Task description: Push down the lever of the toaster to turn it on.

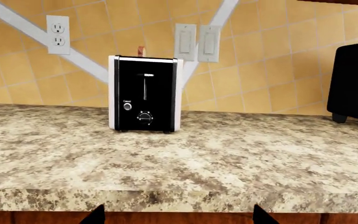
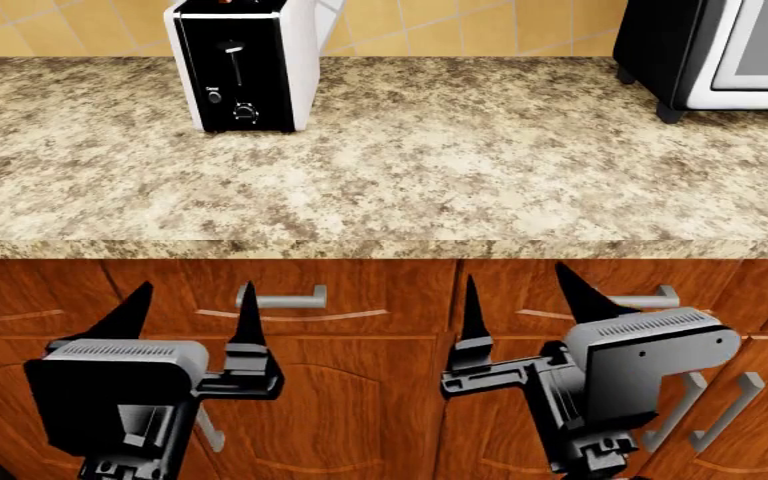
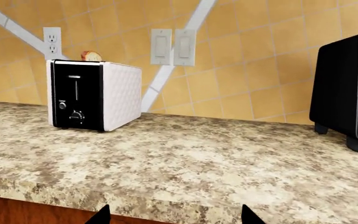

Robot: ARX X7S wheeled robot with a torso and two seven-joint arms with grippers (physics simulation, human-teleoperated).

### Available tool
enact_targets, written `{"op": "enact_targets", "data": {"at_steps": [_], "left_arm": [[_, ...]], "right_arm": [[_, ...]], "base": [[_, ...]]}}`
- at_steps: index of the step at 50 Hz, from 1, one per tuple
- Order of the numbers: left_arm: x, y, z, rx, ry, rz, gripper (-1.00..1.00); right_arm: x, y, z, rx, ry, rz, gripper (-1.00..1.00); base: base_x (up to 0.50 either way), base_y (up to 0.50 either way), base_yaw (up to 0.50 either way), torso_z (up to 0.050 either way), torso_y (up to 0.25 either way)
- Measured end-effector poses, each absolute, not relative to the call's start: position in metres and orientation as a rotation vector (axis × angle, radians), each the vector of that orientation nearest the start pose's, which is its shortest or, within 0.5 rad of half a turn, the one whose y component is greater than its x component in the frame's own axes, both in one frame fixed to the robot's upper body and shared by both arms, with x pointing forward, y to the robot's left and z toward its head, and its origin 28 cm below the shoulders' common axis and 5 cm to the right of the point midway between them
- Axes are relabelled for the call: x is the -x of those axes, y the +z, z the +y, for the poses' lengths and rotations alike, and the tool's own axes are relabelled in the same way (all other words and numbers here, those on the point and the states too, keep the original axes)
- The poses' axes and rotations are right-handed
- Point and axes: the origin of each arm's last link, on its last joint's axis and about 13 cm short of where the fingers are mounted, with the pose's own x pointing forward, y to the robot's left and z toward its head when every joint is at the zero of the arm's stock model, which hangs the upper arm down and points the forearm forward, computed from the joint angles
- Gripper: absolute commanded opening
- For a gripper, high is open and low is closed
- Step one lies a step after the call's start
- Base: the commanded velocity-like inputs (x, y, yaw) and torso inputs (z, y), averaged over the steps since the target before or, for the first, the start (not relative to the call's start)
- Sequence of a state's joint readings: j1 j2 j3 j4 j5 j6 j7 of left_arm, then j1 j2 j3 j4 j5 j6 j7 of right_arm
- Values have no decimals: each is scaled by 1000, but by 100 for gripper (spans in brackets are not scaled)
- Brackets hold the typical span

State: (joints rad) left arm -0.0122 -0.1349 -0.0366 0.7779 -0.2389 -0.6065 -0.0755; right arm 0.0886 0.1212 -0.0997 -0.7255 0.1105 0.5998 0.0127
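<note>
Two grippers, both low in front of the wooden cabinet doors (image 2: 357, 380), below the edge of the speckled stone countertop (image 2: 491, 150), and well apart from everything on it

Left gripper (image 2: 187, 315): fingers spread wide, nothing between them; its two dark fingertips (image 1: 95, 215) just show in the left wrist view

Toaster (image 2: 243, 62): upright at the back left of the countertop, near the tiled wall (image 1: 272, 70), black face toward the robot, white sides; a piece of toast (image 3: 91, 56) shows above its top

Lever (image 2: 233, 47): small black tab with pale highlight, at the upper end of its thin vertical slot on the toaster's black face; not pressed down. Below it, a small round button (image 1: 127, 106) to one side and a ridged dial (image 1: 145, 118) at the base

Wall fittings: one power outlet (image 1: 58, 34) and a pair of light switches (image 1: 197, 43) behind the toaster

Right gripper (image 2: 524, 305): fingers likewise spread wide, holding nothing

Microwave (image 2: 718, 50): black and white, at the back right of the countertop, well apart from the toaster
</note>
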Motion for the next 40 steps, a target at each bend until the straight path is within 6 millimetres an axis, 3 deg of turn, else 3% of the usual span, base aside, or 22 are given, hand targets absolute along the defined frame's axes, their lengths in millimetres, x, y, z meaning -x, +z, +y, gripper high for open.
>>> {"op": "enact_targets", "data": {"at_steps": [25, 40], "left_arm": [[-154, 210, 243, -51, -107, -373, 100], [-142, 227, 253, -34, -67, -400, 100]], "right_arm": [[-172, 233, -101, -23, 303, -338, 100], [-158, 253, -106, 15, 319, -375, 100]], "base": [[0, 0, 0, 0, 0], [71, 295, 0, 0, 0]]}}
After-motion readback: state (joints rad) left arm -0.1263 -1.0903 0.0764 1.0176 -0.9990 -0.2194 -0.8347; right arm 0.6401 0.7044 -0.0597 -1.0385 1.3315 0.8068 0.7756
